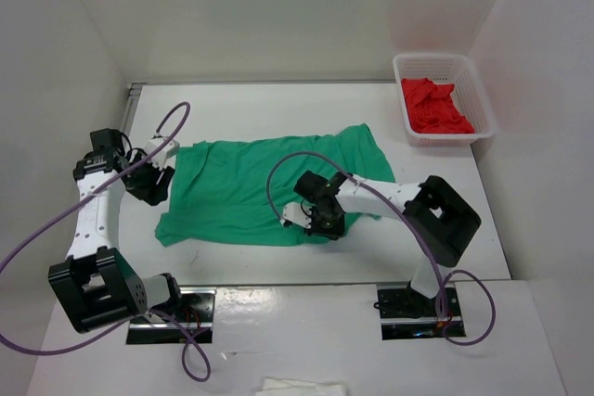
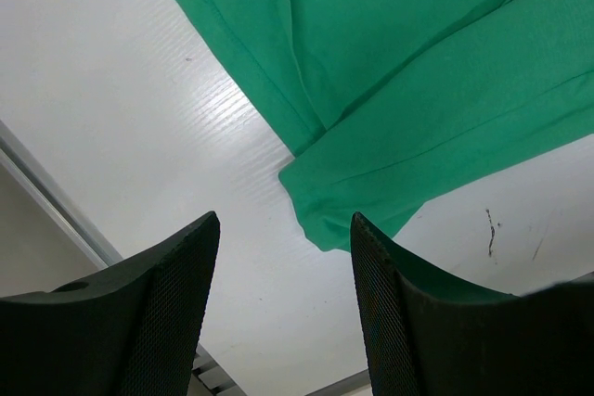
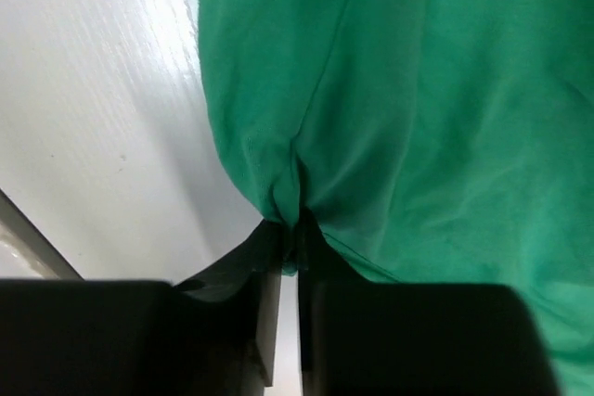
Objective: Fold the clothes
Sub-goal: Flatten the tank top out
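The green T-shirt [image 1: 251,187] lies spread across the middle of the white table, a sleeve reaching to the back right. My right gripper [image 1: 318,223] sits at the shirt's near right hem and is shut on a pinch of the green fabric [image 3: 297,201]; the cloth puckers between the jaws. My left gripper [image 1: 151,183] hovers at the shirt's left edge, open, with bare table between its fingers [image 2: 176,294]. A folded corner of the shirt [image 2: 343,201] lies just ahead of them, untouched.
A white basket [image 1: 483,108] at the back right holds a red garment [image 1: 434,107]. White walls enclose the table on three sides. A metal rail [image 2: 56,215] runs along the table's left edge near my left gripper. Purple cables loop from both arms.
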`<state>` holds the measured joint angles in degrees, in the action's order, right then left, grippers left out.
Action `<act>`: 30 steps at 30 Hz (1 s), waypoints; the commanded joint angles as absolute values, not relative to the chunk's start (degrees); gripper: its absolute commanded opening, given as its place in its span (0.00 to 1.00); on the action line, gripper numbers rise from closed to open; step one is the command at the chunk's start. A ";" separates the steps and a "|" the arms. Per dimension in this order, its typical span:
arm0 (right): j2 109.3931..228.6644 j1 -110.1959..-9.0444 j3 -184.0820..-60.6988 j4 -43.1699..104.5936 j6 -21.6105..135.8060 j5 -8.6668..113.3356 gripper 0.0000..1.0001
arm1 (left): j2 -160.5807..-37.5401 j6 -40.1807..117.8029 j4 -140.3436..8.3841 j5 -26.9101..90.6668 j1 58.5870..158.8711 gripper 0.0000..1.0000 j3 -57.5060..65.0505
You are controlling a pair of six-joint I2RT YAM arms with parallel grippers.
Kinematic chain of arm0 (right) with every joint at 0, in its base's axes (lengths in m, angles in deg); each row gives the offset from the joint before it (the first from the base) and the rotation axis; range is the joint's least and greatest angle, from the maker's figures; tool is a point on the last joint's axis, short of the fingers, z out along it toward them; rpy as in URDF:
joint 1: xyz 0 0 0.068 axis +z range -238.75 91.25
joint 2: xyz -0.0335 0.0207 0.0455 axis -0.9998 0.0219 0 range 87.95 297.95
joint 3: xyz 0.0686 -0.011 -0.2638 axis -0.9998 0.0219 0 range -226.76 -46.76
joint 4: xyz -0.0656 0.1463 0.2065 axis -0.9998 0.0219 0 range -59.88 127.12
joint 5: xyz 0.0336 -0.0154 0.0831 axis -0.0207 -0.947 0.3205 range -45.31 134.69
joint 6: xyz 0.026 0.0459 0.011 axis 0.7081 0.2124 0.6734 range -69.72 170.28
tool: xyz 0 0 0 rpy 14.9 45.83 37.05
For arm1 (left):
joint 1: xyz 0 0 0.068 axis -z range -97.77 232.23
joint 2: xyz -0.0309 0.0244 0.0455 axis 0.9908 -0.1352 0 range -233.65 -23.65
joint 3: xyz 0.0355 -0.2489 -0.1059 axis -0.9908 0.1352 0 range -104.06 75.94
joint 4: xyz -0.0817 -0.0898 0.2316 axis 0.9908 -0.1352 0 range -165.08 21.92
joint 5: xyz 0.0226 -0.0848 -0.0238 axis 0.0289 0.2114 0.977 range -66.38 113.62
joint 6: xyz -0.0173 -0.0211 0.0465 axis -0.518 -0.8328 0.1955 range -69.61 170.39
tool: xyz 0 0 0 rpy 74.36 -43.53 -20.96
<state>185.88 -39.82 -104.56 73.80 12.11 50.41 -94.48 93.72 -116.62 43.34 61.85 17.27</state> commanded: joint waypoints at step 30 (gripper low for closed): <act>149.82 -74.33 -95.27 78.81 -8.34 40.82 0.02 | -96.78 98.91 -122.49 47.00 63.25 0.66 17.31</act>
